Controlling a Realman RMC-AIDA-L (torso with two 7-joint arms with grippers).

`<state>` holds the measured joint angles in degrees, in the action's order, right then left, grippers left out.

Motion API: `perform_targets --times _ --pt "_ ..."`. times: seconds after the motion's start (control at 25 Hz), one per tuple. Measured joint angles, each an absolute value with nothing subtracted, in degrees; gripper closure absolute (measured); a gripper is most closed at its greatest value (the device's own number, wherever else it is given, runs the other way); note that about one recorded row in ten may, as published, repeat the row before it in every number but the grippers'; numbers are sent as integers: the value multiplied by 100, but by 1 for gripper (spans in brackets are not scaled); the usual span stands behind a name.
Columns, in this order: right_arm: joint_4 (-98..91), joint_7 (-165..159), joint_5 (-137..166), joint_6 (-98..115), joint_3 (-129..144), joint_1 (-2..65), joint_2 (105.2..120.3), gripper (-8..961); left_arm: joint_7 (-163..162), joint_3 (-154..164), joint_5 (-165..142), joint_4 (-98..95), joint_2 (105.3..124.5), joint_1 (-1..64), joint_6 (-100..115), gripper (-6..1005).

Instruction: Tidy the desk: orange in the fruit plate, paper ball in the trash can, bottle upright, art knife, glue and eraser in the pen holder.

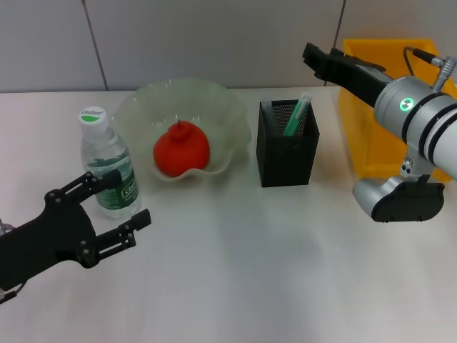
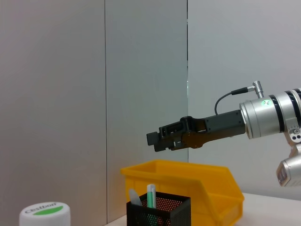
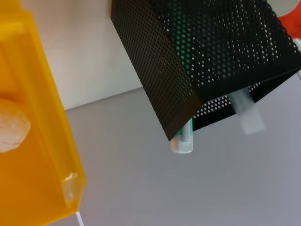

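From the head camera I see the orange [image 1: 181, 151] sitting in the fruit plate [image 1: 228, 107], which stands at about 11 o'clock from the table's middle. The bottle [image 1: 107, 163] stands upright at 9 o'clock of the plate, just beside it, cap up. My left gripper [image 1: 123, 213] hangs at 8 o'clock of the table's middle, just in front of the bottle, its fingers spread apart with nothing between them. The pen holder [image 1: 287, 145] stands at 3 o'clock of the plate, near it, with a green-and-white stick, which I take for the glue [image 1: 296, 116], leaning inside and poking above the rim; a second pale item [image 3: 245, 111] shows at the holder's mouth in the right wrist view, but I cannot tell what it is. The yellow trash can [image 1: 371, 146] sits at 3 o'clock of the holder, and the right wrist view shows the paper ball [image 3: 12, 129] inside it. My right gripper [image 1: 313, 55] is raised above the table at 1 o'clock of the holder, over the bin's near edge; whether its fingers are parted I cannot tell, and I see nothing in them.
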<state>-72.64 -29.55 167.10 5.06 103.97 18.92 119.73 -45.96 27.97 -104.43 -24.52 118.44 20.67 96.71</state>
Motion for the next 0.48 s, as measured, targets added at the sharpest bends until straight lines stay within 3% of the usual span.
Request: perform_targets --times 0.2,0.48 --pt "-7224 -3011 16511 141 10363 1879 11979 543 -4595 2826 -10440 -2433 11846 2067 9675 194" --pt "-7056 -3226 15797 -914 10446 1660 11961 317 -4619 2849 -10457 -2321 11839 2072 9761 194"
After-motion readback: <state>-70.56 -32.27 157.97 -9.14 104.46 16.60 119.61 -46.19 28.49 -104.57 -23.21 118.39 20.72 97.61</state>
